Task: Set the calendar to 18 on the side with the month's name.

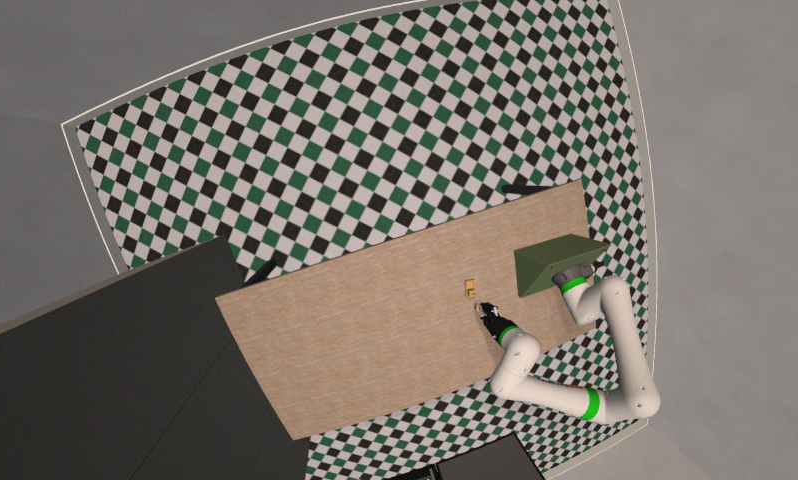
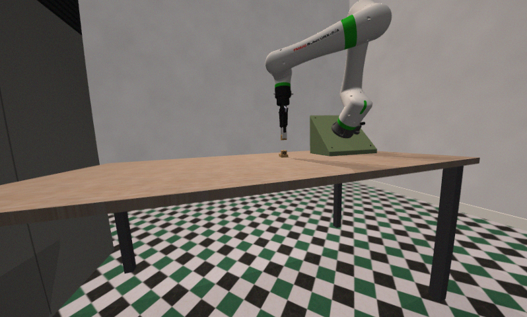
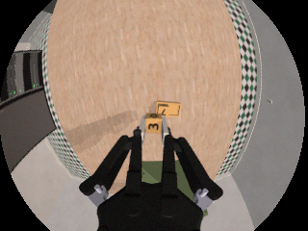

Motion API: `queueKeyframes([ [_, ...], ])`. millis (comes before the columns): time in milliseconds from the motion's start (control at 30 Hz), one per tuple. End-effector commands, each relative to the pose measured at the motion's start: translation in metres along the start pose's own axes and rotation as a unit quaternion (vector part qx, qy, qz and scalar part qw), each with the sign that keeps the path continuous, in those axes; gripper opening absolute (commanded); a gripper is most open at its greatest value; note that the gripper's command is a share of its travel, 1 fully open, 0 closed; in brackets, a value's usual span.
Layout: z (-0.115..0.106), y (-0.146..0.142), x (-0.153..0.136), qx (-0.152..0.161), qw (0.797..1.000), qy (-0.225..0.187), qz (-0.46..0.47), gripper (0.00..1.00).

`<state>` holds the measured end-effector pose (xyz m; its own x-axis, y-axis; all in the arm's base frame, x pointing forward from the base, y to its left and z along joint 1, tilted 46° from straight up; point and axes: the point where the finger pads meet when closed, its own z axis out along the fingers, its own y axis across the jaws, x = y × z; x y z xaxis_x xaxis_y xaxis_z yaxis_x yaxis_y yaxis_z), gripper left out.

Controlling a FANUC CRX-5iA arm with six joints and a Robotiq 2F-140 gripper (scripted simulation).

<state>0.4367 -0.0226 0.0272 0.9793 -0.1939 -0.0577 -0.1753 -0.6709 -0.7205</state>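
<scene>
The small orange tray (image 1: 469, 283) (image 2: 281, 156) (image 3: 175, 109) lies on the table. One cube (image 1: 471, 293) (image 2: 283, 152) (image 3: 163, 112) sits in one end of it, with a 7 on top; a dark digit on its side is too small to read in the exterior view. My gripper (image 1: 478, 307) (image 2: 284, 136) (image 3: 153, 121) is shut on the other cube (image 2: 283, 138) (image 3: 153, 126), above the table and close beside the tray in the overhead view. The held cube shows a sideways 3 and a dark mark on an adjoining face. The tray's month name is not readable.
The green wedge-shaped base (image 1: 534, 267) (image 2: 320, 137) (image 3: 151, 171) carries the arm and stands on the wooden table (image 1: 361, 321) (image 2: 179, 172) (image 3: 111, 63). A dark cabinet (image 1: 123, 356) (image 2: 26, 117) stands beyond the table's far end from the base.
</scene>
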Motion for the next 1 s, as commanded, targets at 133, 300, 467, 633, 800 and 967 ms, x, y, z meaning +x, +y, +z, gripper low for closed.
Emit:
queueKeyframes([
  [133, 0.001, -0.011, 0.000, -0.005, 0.990, -0.001, 0.141, 0.17],
  [300, 0.001, -0.017, 0.000, -0.005, 0.978, -0.001, 0.210, 0.17],
  [467, 0.002, -0.024, 0.000, -0.005, 0.956, -0.001, 0.293, 0.17],
  [633, 0.002, -0.028, 0.000, -0.005, 0.940, 0.000, 0.341, 0.17],
  [800, 0.003, -0.035, 0.000, -0.004, 0.908, 0.000, 0.420, 0.17],
  [967, 0.003, -0.041, 0.000, -0.004, 0.873, 0.000, 0.489, 0.17],
])
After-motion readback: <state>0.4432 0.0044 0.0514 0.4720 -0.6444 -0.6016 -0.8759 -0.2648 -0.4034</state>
